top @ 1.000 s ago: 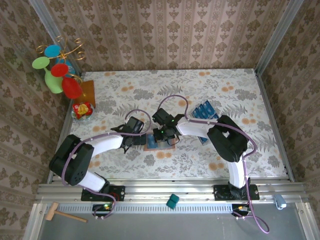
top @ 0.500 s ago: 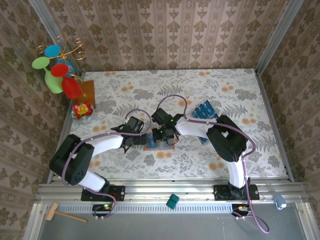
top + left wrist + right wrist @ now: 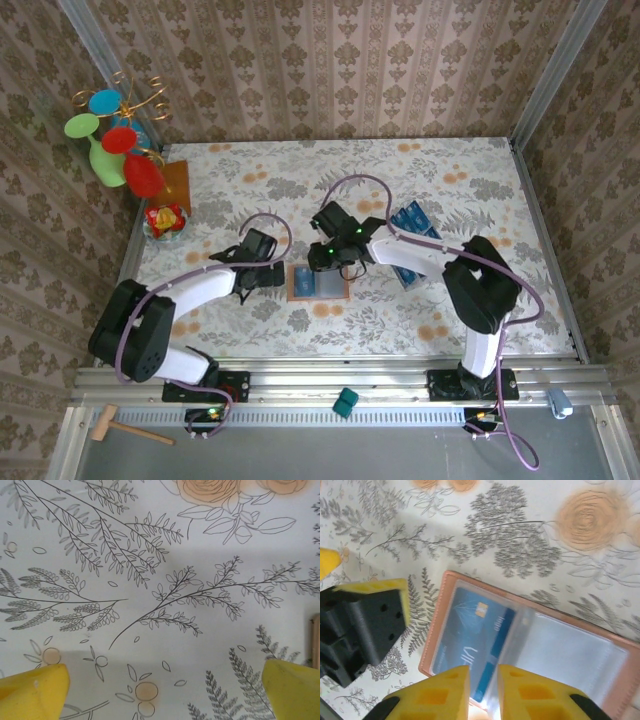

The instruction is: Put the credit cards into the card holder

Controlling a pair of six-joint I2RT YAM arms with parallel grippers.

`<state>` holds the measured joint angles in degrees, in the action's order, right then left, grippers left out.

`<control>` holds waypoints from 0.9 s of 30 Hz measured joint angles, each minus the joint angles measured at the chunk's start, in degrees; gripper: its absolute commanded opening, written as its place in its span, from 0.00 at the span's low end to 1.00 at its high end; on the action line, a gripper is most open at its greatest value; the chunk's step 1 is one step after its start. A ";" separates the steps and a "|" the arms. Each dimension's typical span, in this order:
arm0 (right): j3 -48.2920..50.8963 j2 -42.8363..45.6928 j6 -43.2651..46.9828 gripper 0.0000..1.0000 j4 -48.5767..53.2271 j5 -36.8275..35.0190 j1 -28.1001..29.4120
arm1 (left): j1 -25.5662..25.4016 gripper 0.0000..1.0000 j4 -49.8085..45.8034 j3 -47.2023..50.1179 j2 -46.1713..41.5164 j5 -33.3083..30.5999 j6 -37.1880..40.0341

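One blue credit card [image 3: 470, 640] lies in the left pocket of the open card holder [image 3: 570, 650], flat on the surface [image 3: 150, 555] | right claw [image 3: 483, 690] above it — fingers slightly apart | left claw [image 3: 162, 690] wide apart

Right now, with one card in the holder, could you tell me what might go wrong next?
The right claw has risen with its fingers barely apart above the blue card in the card holder; pulling away can no longer drag the card back out. The left claw is open beside the holder, not on it, so the holder may slide.
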<state>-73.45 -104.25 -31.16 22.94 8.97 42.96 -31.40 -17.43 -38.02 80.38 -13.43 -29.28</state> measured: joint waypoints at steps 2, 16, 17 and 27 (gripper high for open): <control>1.62 1.36 0.11 0.39 0.04 -0.04 -1.25 | 0.00 1.00 -0.57 -0.02 -1.55 0.15 0.33; 9.46 3.04 -0.83 0.33 -1.95 3.85 -7.37 | -5.88 1.00 -0.74 -0.02 -5.73 2.71 0.22; 9.46 3.04 -1.07 0.29 -2.45 4.35 -7.41 | -6.62 1.00 -0.59 -0.02 -5.42 2.69 0.07; 9.44 1.22 -2.08 0.15 -5.07 6.54 -7.41 | -10.75 1.00 -0.15 -2.27 -0.50 2.16 -0.79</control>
<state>-64.01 -103.02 -33.23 17.87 15.51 35.55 -42.15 -17.58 -40.29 79.88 -11.27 -30.06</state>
